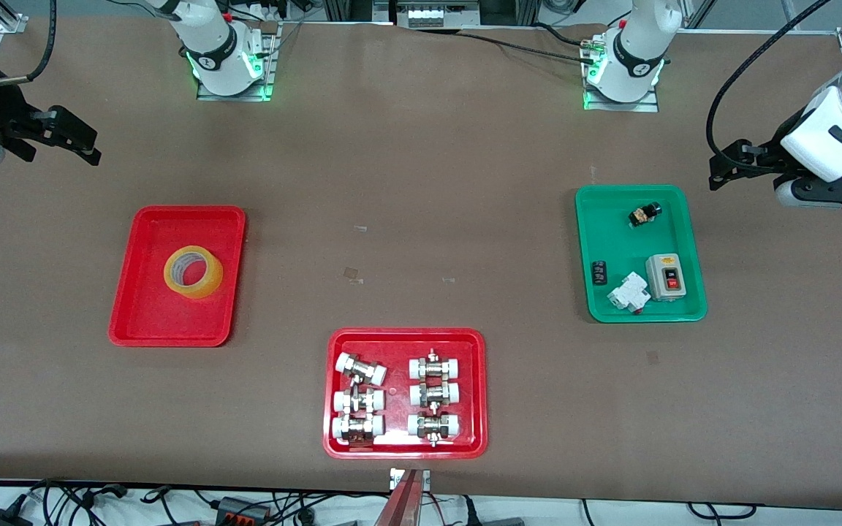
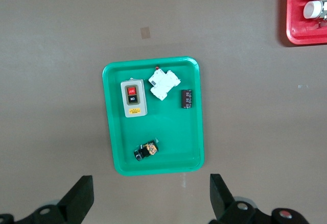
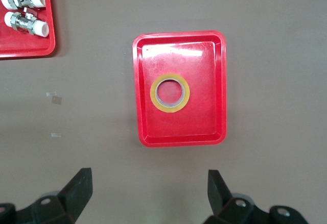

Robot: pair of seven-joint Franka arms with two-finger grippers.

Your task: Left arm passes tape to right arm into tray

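Observation:
The yellow tape roll (image 1: 193, 272) lies flat in the plain red tray (image 1: 145, 313) toward the right arm's end of the table. It also shows in the right wrist view (image 3: 170, 92), inside the tray (image 3: 209, 127). My right gripper (image 1: 74, 140) is open and empty, held up in the air over bare table near the right arm's end, apart from the tray; in its own view (image 3: 148, 182) the jaws stand wide. My left gripper (image 1: 731, 164) is open and empty, up in the air beside the green tray (image 1: 602, 219); its own view (image 2: 150, 188) shows wide jaws.
The green tray (image 2: 115, 147) holds a grey switch box (image 1: 665, 277), a white breaker (image 1: 626, 294) and small parts. A red tray of white-capped metal fittings (image 1: 476, 387) sits near the front edge, at the table's middle.

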